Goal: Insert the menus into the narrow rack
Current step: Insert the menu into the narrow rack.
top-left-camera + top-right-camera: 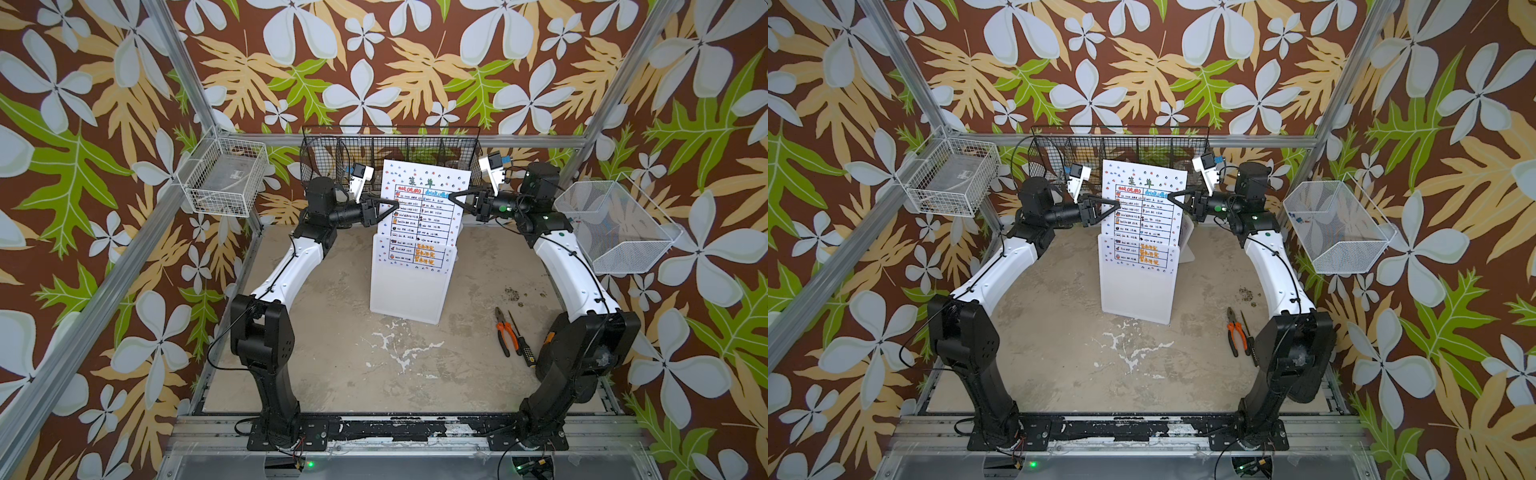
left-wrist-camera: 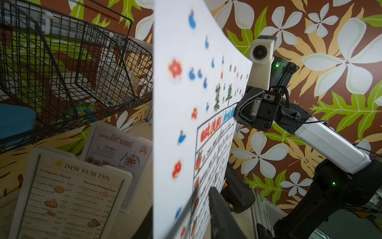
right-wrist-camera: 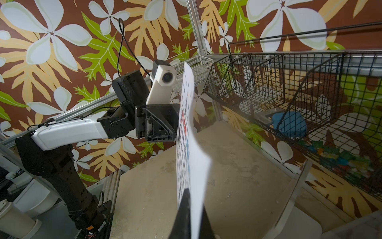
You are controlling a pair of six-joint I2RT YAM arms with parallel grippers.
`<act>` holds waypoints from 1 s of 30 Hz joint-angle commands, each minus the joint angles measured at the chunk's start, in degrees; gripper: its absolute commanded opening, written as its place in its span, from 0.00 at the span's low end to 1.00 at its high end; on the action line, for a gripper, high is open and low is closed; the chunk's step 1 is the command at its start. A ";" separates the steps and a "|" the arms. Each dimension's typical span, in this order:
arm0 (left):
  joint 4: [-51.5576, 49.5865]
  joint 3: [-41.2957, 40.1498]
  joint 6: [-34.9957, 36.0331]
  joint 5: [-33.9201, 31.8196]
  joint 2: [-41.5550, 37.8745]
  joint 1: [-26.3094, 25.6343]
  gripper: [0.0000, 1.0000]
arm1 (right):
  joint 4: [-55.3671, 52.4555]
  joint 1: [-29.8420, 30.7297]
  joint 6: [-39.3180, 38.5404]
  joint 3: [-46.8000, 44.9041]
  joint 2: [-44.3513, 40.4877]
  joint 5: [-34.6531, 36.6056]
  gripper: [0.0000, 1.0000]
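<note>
— White menu [image 1: 419, 216], the big sheet in the middle of a top view: is it in the rack [image 1: 405, 299]?
— Its lower end is. It stands upright in the rack's near slot, centre of the frame, and most of the sheet sticks up above the rim.
— And the claws?
— One at each side edge, about level with the top of the printed table. The left claw [image 1: 395, 203] reaches in from the left of the frame, tips at the sheet's left edge. The right claw [image 1: 454, 195] reaches in from the right, tips at the right edge.
— Are they holding it?
— The right one is clamped on the edge. In its wrist view the paper runs down between the dark fingers [image 3: 184, 213], which are pressed against it. The left one isn't. In its wrist view one finger [image 2: 219, 209] lies over the printed face and a dark shape sits behind the sheet. So the edge is between the jaws, but they don't pinch it.
— The other two menus?
— Only the left wrist view shows them. The Dim Sum menu [image 2: 70, 198] and the Special menu [image 2: 117, 149] each lean in a white holder behind the white sheet, clear of both claws.
— Anything else on the table?
— Pliers [image 1: 505, 332] and a screwdriver [image 1: 521, 345], lower right, beside the right arm's base.
</note>
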 commanded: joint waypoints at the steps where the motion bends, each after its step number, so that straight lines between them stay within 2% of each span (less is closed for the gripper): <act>1: 2.37 -0.42 -0.53 0.00 -0.81 0.05 0.39 | 2.42 0.03 0.24 -1.83 -1.09 -0.74 0.03; 6: 4.14 -2.84 -1.27 0.01 -1.36 0.09 0.40 | 4.12 0.12 0.54 -5.63 -2.57 -0.81 0.02; 9: 4.50 -3.51 -1.35 0.02 -1.37 0.04 0.37 | 5.11 0.12 1.19 -6.26 -2.73 -0.98 0.06; 13: 4.42 -2.37 -1.53 0.02 -0.95 0.05 0.32 | 4.89 0.12 1.59 -4.05 -2.06 -1.04 0.16; 18: 3.22 0.49 -1.53 0.09 -0.07 0.08 0.32 | 3.87 0.12 2.04 -0.24 -0.74 -1.04 0.18; 25: 2.85 0.91 -1.53 0.25 0.07 0.09 0.32 | 3.54 0.12 1.99 -0.45 -0.54 -1.08 0.05; 30: 3.35 -1.22 -1.17 0.14 -0.85 0.11 0.32 | 4.98 0.29 2.16 -4.02 -1.80 -0.99 0.02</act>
